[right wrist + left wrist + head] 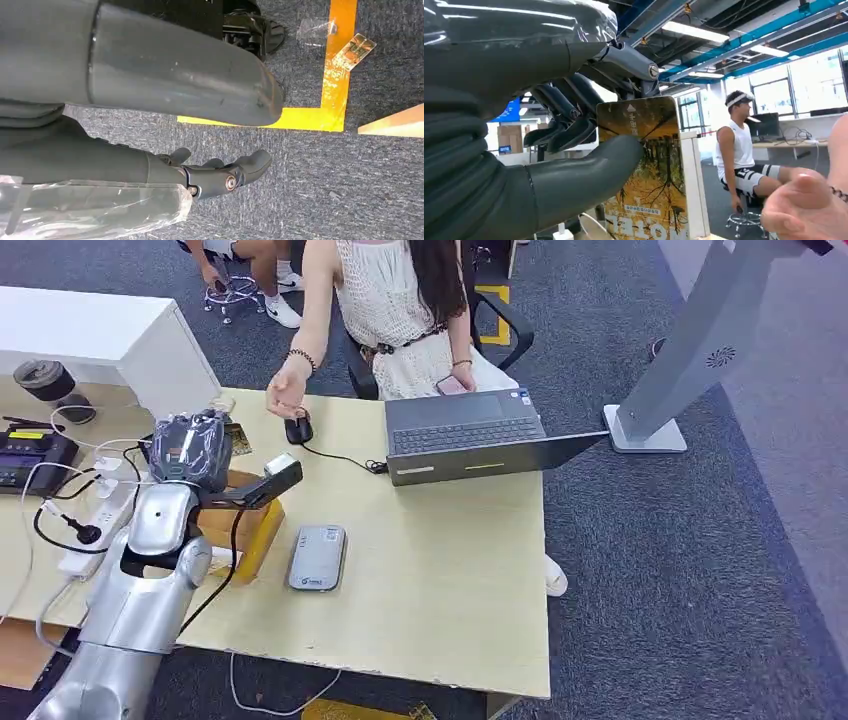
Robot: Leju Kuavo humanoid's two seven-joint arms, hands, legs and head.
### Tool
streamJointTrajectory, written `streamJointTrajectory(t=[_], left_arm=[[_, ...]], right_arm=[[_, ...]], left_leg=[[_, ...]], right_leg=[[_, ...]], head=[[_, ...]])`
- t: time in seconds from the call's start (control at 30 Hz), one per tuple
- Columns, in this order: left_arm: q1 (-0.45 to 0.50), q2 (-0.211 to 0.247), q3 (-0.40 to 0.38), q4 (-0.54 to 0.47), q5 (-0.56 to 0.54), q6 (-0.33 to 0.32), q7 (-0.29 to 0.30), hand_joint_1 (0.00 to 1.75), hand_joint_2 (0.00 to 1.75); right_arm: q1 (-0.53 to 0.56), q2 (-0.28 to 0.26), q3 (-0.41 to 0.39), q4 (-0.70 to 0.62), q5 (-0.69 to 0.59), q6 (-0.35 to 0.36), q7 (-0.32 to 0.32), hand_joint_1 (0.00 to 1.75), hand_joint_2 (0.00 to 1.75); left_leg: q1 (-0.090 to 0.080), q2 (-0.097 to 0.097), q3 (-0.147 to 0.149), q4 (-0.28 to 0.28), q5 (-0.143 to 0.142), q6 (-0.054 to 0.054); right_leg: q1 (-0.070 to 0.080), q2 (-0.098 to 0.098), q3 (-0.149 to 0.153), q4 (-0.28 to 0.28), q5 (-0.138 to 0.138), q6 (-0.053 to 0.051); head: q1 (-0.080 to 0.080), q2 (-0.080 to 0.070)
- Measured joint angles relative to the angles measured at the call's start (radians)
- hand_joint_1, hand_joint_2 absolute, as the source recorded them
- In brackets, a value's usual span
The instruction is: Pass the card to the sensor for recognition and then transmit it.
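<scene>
My left hand is raised over the left part of the table and holds a card with an autumn-tree picture, pinched between its thumb and fingers. In the head view only a corner of the card peeks out beside the hand. The grey card sensor lies flat on the table, to the right of and nearer than the hand. A person's hand hovers just beyond my left hand, above a black mouse. My right hand hangs over carpet, fingers apart and holding nothing.
A person sits behind the table at an open laptop. A wooden box stands under my left forearm. Cables, a power strip and a black device crowd the table's left side. A grey kiosk stand rises at right.
</scene>
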Motion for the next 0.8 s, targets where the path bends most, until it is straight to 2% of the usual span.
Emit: streamJointTrajectory(t=[0.53, 0.57, 0.8], left_arm=[[-0.025, 0.006, -0.017, -0.02, 0.0, -0.031, 0.022, 1.75, 1.75], [-0.025, 0.006, -0.017, -0.022, 0.0, -0.031, 0.02, 0.0, 1.75], [-0.014, 0.005, -0.017, -0.029, 0.0, -0.026, 0.002, 0.0, 1.75]], right_arm=[[0.0, -0.002, -0.019, 0.0, 0.029, -0.004, 0.011, 0.0, 0.0], [0.0, -0.002, -0.02, 0.0, 0.029, -0.003, 0.011, 0.0, 0.0], [0.0, -0.003, -0.027, 0.0, 0.041, 0.002, 0.011, 0.0, 0.0]], left_leg=[[0.0, 0.0, 0.0, 0.0, 0.0, 0.0], [0.0, 0.0, 0.0, 0.0, 0.0, 0.0], [0.0, 0.0, 0.0, 0.0, 0.0, 0.0]], right_leg=[[0.0, 0.0, 0.0, 0.0, 0.0, 0.0], [0.0, 0.0, 0.0, 0.0, 0.0, 0.0], [0.0, 0.0, 0.0, 0.0, 0.0, 0.0]], head=[[0.0, 0.0], [0.0, 0.0], [0.0, 0.0]])
